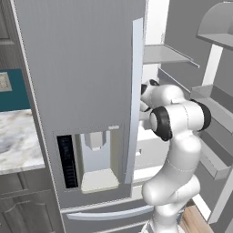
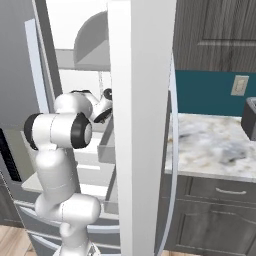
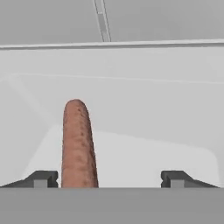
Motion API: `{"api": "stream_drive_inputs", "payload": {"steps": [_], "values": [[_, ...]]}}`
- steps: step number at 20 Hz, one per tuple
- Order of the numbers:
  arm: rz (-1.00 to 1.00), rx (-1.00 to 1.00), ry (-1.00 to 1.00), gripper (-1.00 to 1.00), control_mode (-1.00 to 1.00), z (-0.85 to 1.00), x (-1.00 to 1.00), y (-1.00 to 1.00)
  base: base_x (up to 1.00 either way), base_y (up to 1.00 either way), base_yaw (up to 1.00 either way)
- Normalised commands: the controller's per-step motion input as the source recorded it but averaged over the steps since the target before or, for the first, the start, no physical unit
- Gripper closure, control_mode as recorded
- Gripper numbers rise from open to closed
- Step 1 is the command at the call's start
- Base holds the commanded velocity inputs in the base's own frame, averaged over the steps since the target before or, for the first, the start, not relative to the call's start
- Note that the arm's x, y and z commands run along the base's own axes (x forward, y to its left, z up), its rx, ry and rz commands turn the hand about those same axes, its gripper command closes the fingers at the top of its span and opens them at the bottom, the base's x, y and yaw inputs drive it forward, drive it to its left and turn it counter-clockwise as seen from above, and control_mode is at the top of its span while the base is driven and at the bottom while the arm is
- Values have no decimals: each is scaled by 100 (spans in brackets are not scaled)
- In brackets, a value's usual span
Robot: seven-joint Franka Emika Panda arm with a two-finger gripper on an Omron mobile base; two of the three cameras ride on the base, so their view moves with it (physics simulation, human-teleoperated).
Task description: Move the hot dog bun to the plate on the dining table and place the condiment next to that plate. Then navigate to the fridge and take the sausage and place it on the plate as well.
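My end effector (image 3: 109, 179) is spread wide inside the fridge (image 1: 82, 91), the sausage (image 3: 78, 144) lying on its white shelf nearer one fingertip (image 3: 41, 178), so I should centre over it before closing.

I see the fridge (image 1: 77, 68) with a smooth, matt silver-grey skin like brushed metal; its interior (image 3: 131, 109) looks plain white plastic, smooth and faintly satin. The sausage (image 3: 78, 144) is reddish-brown with a rough, speckled, dull surface. My arm (image 1: 175, 150) is glossy white plastic with dark matt joints. The worktop (image 2: 215, 142) beside the fridge is polished veined marble; the cabinets (image 2: 215, 220) below look like grey grained wood.
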Motion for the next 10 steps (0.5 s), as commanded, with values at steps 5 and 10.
{"api": "stream_drive_inputs", "payload": {"steps": [5, 10], "values": [[0, -2, 0, 100, -100, -41, 10, 10, 0, 0, 0], [-4, -3, -5, 100, -100, -24, -11, -20, 0, 0, 0]]}}
